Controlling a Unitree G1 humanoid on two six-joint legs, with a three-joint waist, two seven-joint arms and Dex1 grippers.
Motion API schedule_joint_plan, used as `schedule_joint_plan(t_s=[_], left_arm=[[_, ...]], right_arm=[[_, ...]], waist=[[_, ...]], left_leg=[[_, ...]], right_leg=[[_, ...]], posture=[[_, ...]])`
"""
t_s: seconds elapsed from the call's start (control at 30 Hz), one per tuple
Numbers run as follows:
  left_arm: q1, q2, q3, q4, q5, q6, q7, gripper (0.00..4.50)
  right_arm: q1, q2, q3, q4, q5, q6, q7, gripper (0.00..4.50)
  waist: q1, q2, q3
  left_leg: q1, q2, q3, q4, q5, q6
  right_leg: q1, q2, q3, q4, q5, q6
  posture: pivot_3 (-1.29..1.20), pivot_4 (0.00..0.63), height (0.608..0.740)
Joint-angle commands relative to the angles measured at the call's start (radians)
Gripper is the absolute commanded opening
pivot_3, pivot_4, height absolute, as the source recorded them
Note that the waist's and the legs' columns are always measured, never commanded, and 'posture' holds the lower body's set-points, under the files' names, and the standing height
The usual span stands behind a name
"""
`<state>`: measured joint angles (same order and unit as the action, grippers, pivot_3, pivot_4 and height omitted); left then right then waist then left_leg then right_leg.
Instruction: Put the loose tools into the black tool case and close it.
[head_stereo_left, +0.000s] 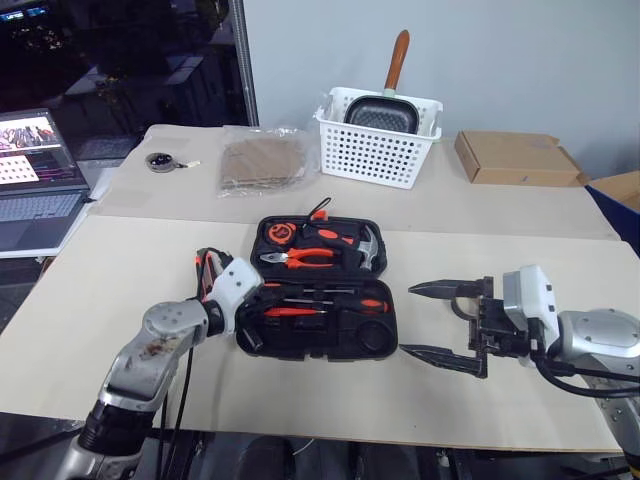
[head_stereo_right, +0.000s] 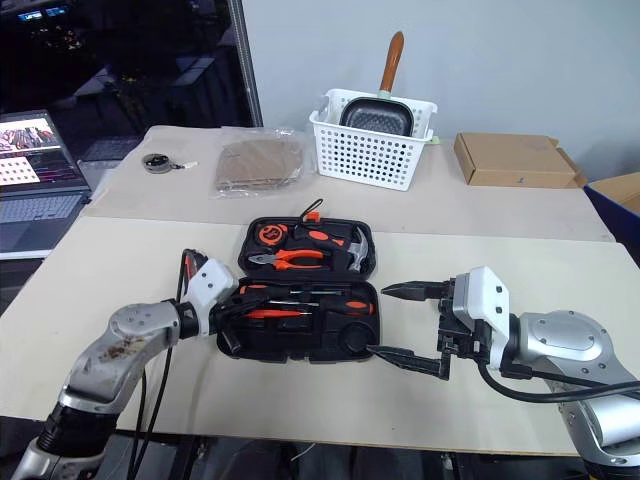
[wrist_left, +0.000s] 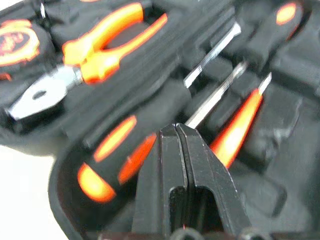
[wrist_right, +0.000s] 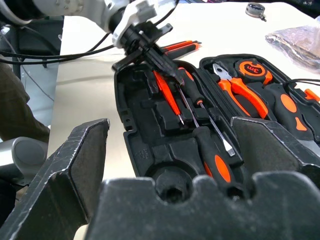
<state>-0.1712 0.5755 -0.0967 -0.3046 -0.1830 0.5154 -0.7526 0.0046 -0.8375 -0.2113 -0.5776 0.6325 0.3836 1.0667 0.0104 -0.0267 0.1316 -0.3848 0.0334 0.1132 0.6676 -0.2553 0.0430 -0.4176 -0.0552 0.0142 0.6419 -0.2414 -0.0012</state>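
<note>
Left gripper (wrist_left: 176, 131) pressed together, empty, over screwdrivers (wrist_right: 200, 117) in open tool case (head_stereo_left: 330, 340); right gripper (head_stereo_left: 440, 320) spread wide just beside case

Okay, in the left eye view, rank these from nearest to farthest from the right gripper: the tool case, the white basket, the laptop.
From the right gripper:
1. Tool case, lying open on the table just to the gripper's left.
2. White basket, at the table's far side, a pan standing in it.
3. Laptop, off the table's far left corner.
</note>
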Motion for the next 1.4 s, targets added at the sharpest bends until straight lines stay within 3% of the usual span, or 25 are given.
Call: schedule_joint_plan(t_s=[0.03, 0.2, 0.7, 1.03, 1.4], left_arm=[[0.055, 0.019, -0.043, 0.018, 0.025, -0.053, -0.019, 0.06], [0.099, 0.028, -0.044, 0.028, 0.013, -0.060, -0.027, 0.06], [0.005, -0.038, 0.166, -0.058, -0.362, 0.293, 0.010, 0.06], [0.007, -0.013, 0.026, -0.016, -0.180, 0.165, 0.076, 0.06], [-0.014, -0.023, -0.030, 0.020, -0.134, 0.120, 0.068, 0.06]], right_arm=[[-0.018, -0.015, -0.023, -0.023, 0.018, -0.005, 0.000, 4.50], [-0.019, -0.020, -0.023, -0.020, 0.020, -0.003, 0.002, 4.50], [-0.026, -0.012, 0.001, -0.021, 0.016, -0.008, -0.002, 4.50], [-0.029, -0.011, 0.004, -0.020, 0.018, -0.006, -0.004, 4.50], [-0.028, -0.011, 0.007, -0.019, 0.015, -0.005, -0.007, 4.50]], waist=[[0.000, 0.001, -0.001], [0.000, 0.003, -0.002], [-0.001, 0.002, -0.001], [0.001, 0.002, -0.001], [0.001, 0.002, -0.001]], left_leg=[[0.001, 0.000, 0.000, 0.000, 0.000, 0.000], [0.009, 0.000, 0.000, -0.001, 0.000, 0.000], [0.011, 0.000, 0.000, -0.002, -0.001, 0.001], [0.009, 0.000, 0.000, -0.005, -0.001, 0.002], [0.007, 0.000, -0.002, -0.005, -0.002, 0.002]], right_leg=[[0.001, -0.001, 0.000, 0.000, 0.000, 0.000], [0.010, -0.003, -0.001, -0.002, 0.000, 0.000], [0.012, -0.004, -0.001, -0.003, -0.002, 0.002], [0.013, -0.005, -0.001, -0.011, -0.002, 0.003], [0.013, -0.007, 0.000, -0.012, -0.002, 0.002]], posture=[[0.00, 0.150, 0.740], [0.00, 0.150, 0.740], [0.00, 0.150, 0.740], [0.00, 0.150, 0.740], [0.00, 0.150, 0.740]])
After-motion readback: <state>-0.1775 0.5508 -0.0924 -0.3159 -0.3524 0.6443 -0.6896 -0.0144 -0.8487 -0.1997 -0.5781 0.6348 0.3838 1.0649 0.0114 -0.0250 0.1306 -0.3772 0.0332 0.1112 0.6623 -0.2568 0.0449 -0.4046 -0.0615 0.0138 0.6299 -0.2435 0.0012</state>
